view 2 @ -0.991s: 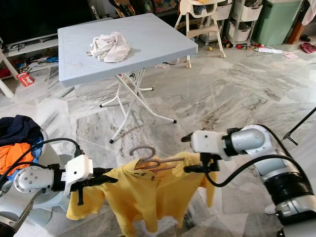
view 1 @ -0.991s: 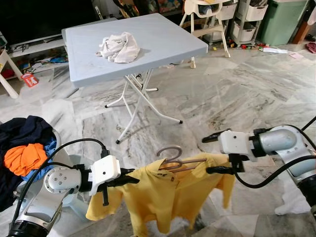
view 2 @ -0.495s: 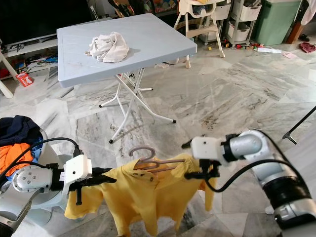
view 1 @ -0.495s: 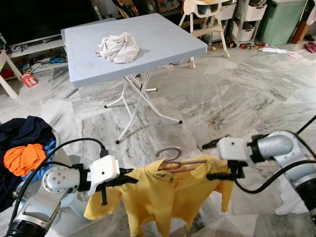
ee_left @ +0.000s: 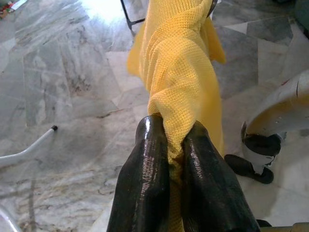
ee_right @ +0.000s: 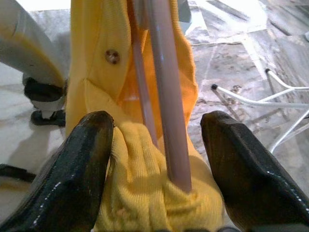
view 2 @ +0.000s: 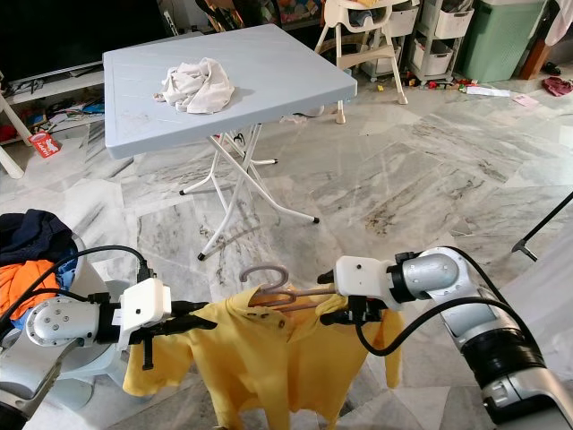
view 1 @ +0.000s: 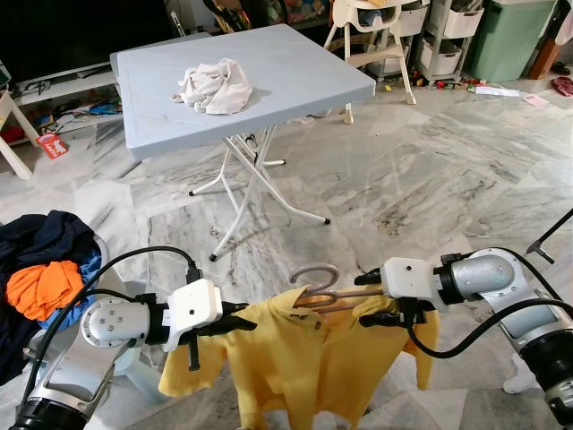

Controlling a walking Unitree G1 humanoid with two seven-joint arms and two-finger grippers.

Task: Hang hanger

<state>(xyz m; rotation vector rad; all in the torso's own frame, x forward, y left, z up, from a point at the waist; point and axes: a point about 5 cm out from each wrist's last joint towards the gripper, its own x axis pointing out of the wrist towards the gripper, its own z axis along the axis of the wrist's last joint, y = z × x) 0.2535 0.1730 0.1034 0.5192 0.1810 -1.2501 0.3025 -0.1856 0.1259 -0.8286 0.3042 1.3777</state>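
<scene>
Two black-fingered grippers are at the load. The left gripper (ee_left: 175,159) pinches one shoulder of the yellow knit polo shirt (view 1: 304,363). The right gripper (ee_right: 154,145), fingers spread, straddles the pinkish-brown plastic hanger (view 1: 324,296) and bunched cloth; it has moved inward toward 9 o'clock since a second ago. The grey folding table (view 1: 295,63) with crumpled white cloth (view 1: 215,85) stands at 12 o'clock.

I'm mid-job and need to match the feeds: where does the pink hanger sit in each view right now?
Left eye view: hanger low centre, hook above the yellow shirt collar.
Right eye view: hanger low centre, left of the right claw.
Left wrist view: hanger hidden; the left claw pinches shirt fabric.
Right wrist view: hanger bar runs between the open fingers.
Shared landmark: the yellow shirt.
</scene>
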